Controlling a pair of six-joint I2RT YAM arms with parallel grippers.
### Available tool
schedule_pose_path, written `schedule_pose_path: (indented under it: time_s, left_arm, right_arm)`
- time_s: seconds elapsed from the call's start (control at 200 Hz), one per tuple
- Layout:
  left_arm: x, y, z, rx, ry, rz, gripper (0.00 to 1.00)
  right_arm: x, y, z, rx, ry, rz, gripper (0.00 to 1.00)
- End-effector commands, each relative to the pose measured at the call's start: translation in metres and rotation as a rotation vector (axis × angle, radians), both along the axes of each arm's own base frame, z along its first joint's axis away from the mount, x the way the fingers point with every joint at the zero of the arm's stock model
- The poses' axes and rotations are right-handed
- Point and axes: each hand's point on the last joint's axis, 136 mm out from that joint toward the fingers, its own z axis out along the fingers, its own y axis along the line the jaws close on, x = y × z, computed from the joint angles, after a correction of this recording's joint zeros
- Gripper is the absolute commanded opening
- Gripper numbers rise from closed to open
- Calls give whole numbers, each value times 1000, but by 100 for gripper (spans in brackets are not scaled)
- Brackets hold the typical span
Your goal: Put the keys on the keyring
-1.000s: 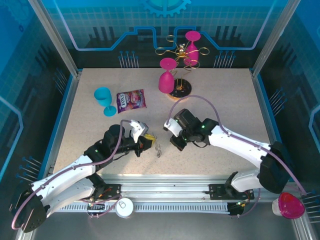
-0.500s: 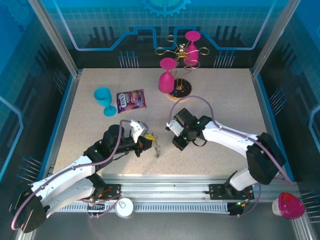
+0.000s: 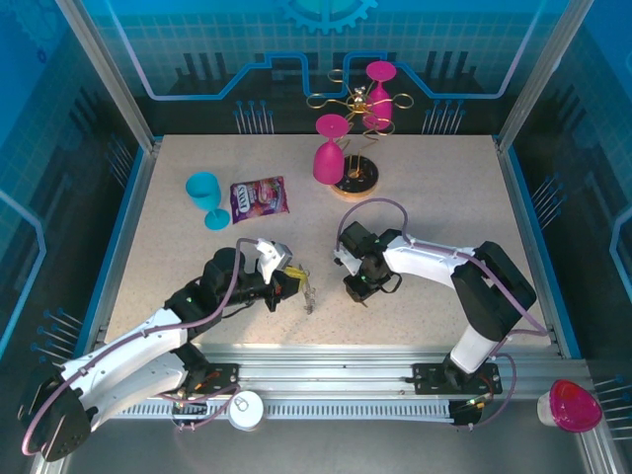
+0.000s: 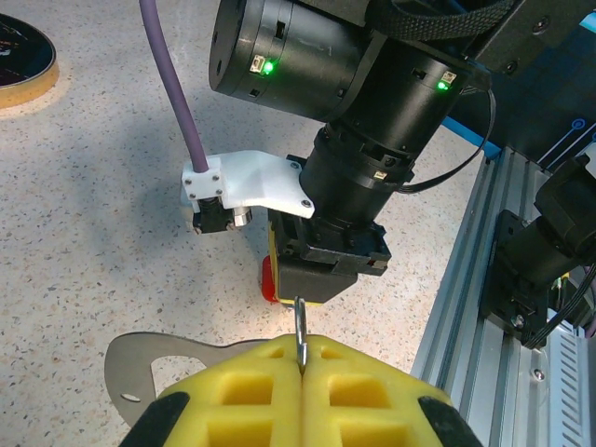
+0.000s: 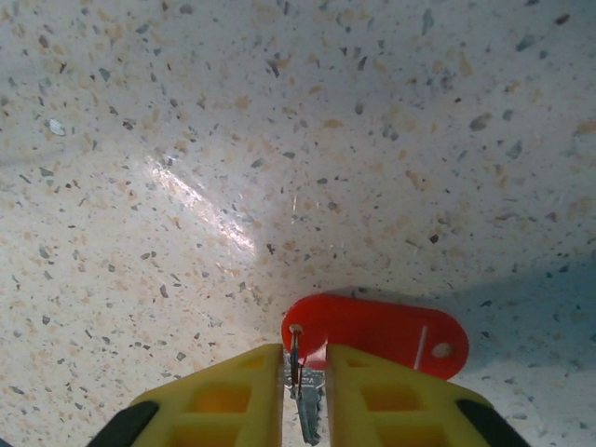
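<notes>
Yellow left fingers [image 4: 251, 396] pinch the keyring [image 4: 140, 358] wire; right fingers [image 5: 233, 396], slightly parted, straddle the key [image 5: 372, 331] on open tabletop [image 5: 186, 112].

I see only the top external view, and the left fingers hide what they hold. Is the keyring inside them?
Observer: Yes. In the left wrist view the left fingers are shut on the keyring, its grey plate sticking out at one side.
Operator: And on the right side?
Observer: In the right wrist view the key has its silver blade between the right fingers, which stand slightly apart; the red head sticks out ahead.
</notes>
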Motion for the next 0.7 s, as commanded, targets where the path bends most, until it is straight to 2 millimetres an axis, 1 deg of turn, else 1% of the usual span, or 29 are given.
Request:
schedule_pose_path:
  time_s: [0.0, 0.26, 0.695]
  left_arm:
    - [1, 2, 1, -2, -21, 5, 0]
    - [1, 1, 1, -3, -18, 3, 0]
    - [1, 1, 1, -2, -18, 1, 0]
  right_arm:
    - [3, -5, 5, -16, 0, -22, 21]
    - [-1, -4, 1, -11, 22, -15, 19]
    - [-1, -1, -2, -8, 35, -9, 15]
